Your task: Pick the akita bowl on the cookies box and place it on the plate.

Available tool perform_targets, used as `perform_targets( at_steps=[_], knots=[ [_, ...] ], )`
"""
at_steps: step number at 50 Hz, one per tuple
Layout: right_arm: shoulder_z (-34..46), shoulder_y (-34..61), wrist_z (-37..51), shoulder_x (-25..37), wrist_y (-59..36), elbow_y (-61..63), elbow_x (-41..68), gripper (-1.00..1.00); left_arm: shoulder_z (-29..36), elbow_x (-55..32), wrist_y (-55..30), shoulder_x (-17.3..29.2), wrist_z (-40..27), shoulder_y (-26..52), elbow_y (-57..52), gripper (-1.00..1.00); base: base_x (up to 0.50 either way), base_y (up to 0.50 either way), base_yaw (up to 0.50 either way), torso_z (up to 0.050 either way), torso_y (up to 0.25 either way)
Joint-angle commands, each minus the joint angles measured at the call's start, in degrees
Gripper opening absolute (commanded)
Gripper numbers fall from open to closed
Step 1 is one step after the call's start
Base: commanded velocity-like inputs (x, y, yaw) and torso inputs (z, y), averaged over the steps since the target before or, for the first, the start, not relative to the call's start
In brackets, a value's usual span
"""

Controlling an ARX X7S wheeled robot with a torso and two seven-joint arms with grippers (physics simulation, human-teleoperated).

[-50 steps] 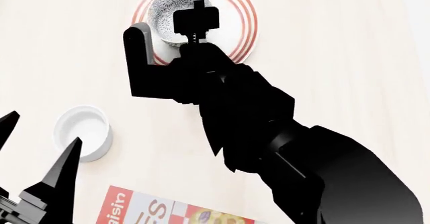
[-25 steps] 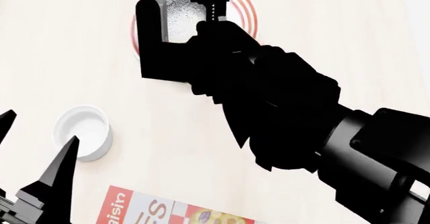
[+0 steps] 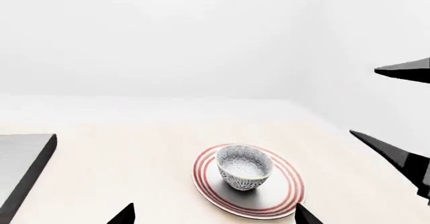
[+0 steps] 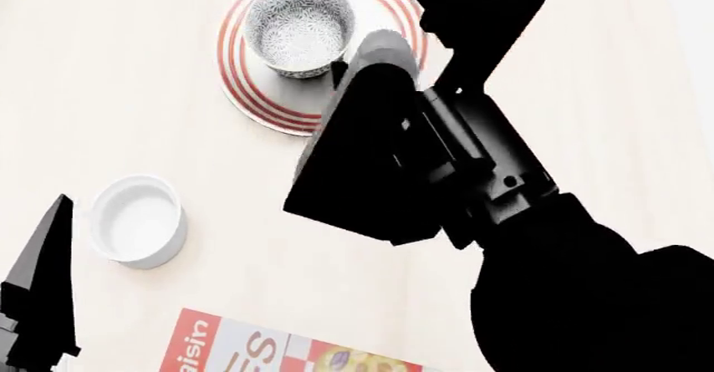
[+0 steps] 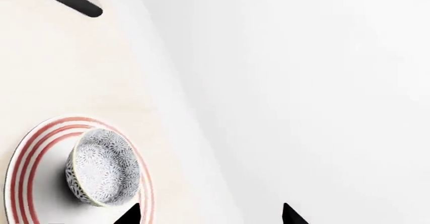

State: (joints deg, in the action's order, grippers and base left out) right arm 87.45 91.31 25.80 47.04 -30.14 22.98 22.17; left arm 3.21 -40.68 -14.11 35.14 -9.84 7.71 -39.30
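Pale worktop (image 4: 134,71) carrying all items. Right arm (image 4: 491,213), a large black mass, crosses the head view above the plate's near-right edge. Its right hand (image 5: 208,216) shows two fingertips set apart, gripping nothing. The plate (image 4: 251,96), white with red rings, lies at the far side. The cookies box (image 4: 257,347) is cut off by the near edge. The akita bowl (image 4: 298,28) stands upright on the plate, off-centre. A plain white cup (image 4: 136,220) sits well apart. The left hand (image 3: 215,215) is spread open and empty.
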Motion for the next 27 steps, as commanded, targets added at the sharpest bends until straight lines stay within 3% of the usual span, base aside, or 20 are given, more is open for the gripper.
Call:
perform_targets(
  at_steps=[1, 10, 13, 19, 23, 24, 25, 27],
  knots=[
    [-6.6, -13.0, 26.7, 18.9, 11.4, 20.5, 2.6, 1.0, -5.7, 2.4, 4.4, -2.4, -6.0, -2.6, -3.7, 1.0, 0.0, 0.0, 0.0, 0.0, 0.0],
    [-2.9, -25.1, 50.1, 34.2, 25.3, 31.6, -8.7, 1.0, -13.3, 4.2, 13.1, -5.8, -8.5, -7.5, -8.2, 1.0, 0.0, 0.0, 0.0, 0.0, 0.0],
    [-0.5, -28.1, 55.6, 37.4, 23.3, 35.5, -15.9, 1.0, -15.7, 5.8, 17.0, -7.7, -8.6, -9.3, -8.7, 1.0, 0.0, 0.0, 0.0, 0.0, 0.0],
    [3.1, -32.3, 63.3, 42.5, 29.8, 37.0, -23.8, 1.0, -19.1, 6.4, 22.0, -10.3, -8.6, -11.2, -8.9, 1.0, 0.0, 0.0, 0.0, 0.0, 0.0],
    [-1.7, -28.1, 64.2, 42.9, 32.2, 37.0, -18.1, 1.0, -21.1, 6.7, 26.1, -12.5, -8.2, -12.3, -8.4, 1.0, 0.0, 0.0, 0.0, 0.0, 0.0],
    [-10.3, -36.6, 64.2, 36.0, 28.3, 37.0, -26.2, 1.0, -21.5, 7.0, 27.5, -13.5, -8.1, -12.3, -8.1, 1.0, 0.0, 0.0, 0.0, 0.0, 0.0],
    [-18.9, -45.2, 55.6, 27.4, 36.9, 34.5, -19.4, 1.0, -21.7, 7.1, 28.6, -14.2, -7.9, -12.4, -8.0, 1.0, 0.0, 0.0, 0.0, 0.0, 0.0],
    [-36.1, -62.4, 38.4, 10.3, 53.2, 33.6, -20.1, 1.0, -21.7, 7.6, 30.4, -15.3, -7.3, -12.7, -7.8, 1.0, 0.0, 0.0, 0.0, 0.0, 0.0]
  ],
)
